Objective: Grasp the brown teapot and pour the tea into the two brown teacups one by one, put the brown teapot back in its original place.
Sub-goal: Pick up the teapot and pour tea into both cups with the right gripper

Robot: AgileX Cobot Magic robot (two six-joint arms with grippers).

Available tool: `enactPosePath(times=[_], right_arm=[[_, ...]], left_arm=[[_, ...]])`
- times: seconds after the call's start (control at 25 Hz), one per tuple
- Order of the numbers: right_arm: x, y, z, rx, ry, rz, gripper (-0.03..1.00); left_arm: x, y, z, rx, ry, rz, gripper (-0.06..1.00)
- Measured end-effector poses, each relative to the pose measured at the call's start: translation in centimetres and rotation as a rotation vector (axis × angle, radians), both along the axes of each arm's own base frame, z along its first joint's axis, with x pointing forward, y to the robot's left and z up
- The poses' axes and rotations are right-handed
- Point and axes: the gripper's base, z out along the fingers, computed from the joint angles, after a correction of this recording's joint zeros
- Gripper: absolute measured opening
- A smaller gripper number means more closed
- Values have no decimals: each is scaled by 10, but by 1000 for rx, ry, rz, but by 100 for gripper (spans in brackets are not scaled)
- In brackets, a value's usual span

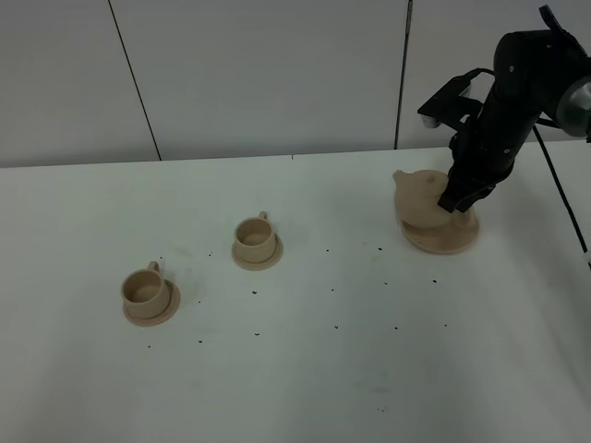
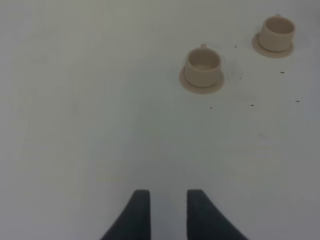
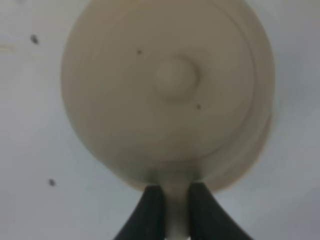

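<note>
The brown teapot [image 1: 422,196] hangs slightly tilted just over its wide saucer, the original place [image 1: 445,238], at the table's right. My right gripper [image 1: 455,197] is shut on the loop handle. From the right wrist, the teapot [image 3: 165,90] with its lid knob fills the view. The right gripper [image 3: 175,215] pinches the handle, and a sliver of the saucer [image 3: 257,150] shows behind. Two brown teacups [image 1: 145,289] [image 1: 254,235] stand on small saucers at left and centre, and again [image 2: 202,62] [image 2: 277,31] in the left wrist view. My left gripper [image 2: 167,215] hovers over bare table, fingers slightly apart, holding nothing.
The white table [image 1: 369,369] has small dark specks scattered across it. A grey panelled wall [image 1: 277,74] runs behind the table's back edge. A black cable [image 1: 563,203] hangs from the right arm at the right edge.
</note>
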Motion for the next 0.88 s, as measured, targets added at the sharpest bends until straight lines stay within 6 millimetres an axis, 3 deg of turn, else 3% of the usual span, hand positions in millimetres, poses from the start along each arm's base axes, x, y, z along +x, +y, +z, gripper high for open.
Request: enactPosePath(times=[0.32,0.88], right_arm=[[-21,43,39,21,-74,93,10],[-75,152,40,7,-82,332,10]], left_arm=[[0,0,0,0,0,0,25],[0,0,0,0,0,0,25]])
